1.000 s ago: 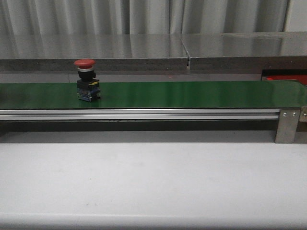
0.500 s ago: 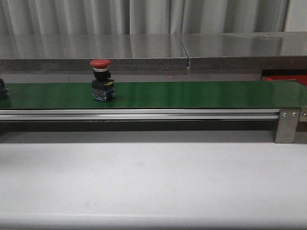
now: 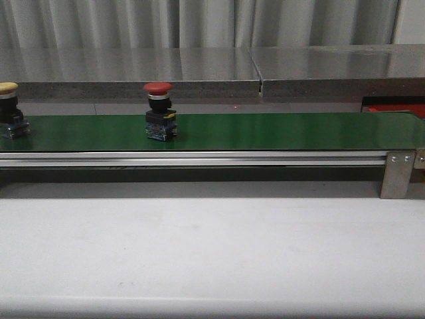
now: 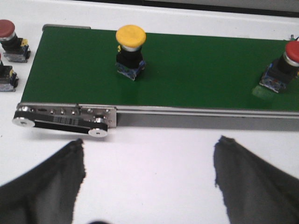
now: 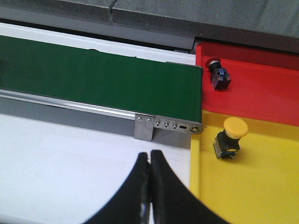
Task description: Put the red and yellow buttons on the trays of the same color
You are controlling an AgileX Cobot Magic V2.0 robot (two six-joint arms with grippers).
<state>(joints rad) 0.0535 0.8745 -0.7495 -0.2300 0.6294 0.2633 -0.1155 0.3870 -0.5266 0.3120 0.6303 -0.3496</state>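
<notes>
While the left gripper (image 4: 148,179) hangs with fingers spread wide above the white table (image 3: 212,252), the right gripper (image 5: 150,186) has its fingers pressed together, empty. Beyond them, a red button (image 3: 160,111) and a yellow button (image 3: 10,109) stand upright, well apart, on the green conveyor belt (image 3: 279,130). Farther off, the yellow tray (image 5: 261,186) and red tray (image 5: 261,88) each hold one matching button.

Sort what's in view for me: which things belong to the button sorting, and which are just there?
Job:
red button and yellow button on the belt
red tray
yellow tray
left pincer, open
right pincer, shut

Just there:
white table
stone ledge
</notes>
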